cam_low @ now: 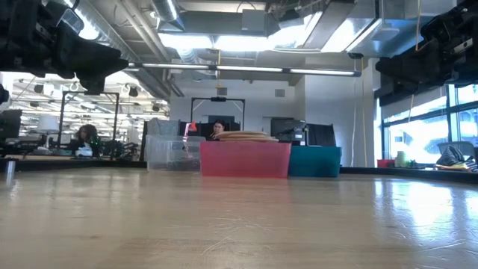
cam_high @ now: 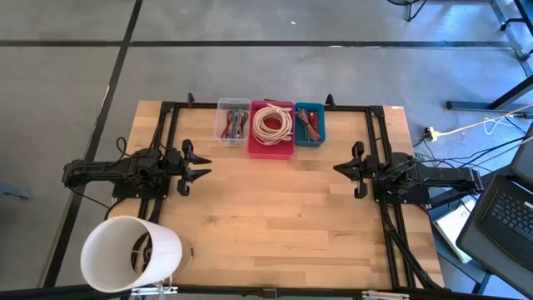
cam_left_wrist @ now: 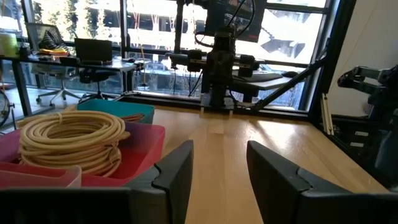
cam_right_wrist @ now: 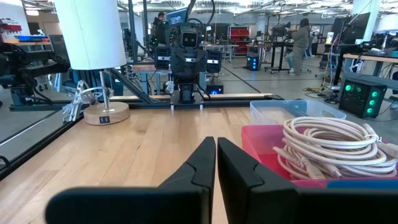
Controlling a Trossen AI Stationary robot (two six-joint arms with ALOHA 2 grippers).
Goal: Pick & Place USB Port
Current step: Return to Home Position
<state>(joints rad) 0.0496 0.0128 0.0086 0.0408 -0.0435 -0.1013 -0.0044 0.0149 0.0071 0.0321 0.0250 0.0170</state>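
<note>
We see a wooden bench (cam_high: 275, 217) with one dark arm at each side. The left arm (cam_high: 117, 172) lies at the left edge, the left jaws partly open and empty. The right arm (cam_high: 425, 177) lies at the right edge, the right jaws closed tip to tip on nothing. A white lamp (cam_high: 129, 254) stands at the near left corner; the label on its base (cam_right_wrist: 104, 119) is too small to read. Three bins touch along the far edge. The red bin (cam_high: 271, 150), in the middle, holds a cream cable coil (cam_high: 271, 123). The clear bin (cam_high: 220, 125) and the blue bin (cam_high: 309, 143) flank it, each holding coloured charger cables (cam_high: 234, 123).
</note>
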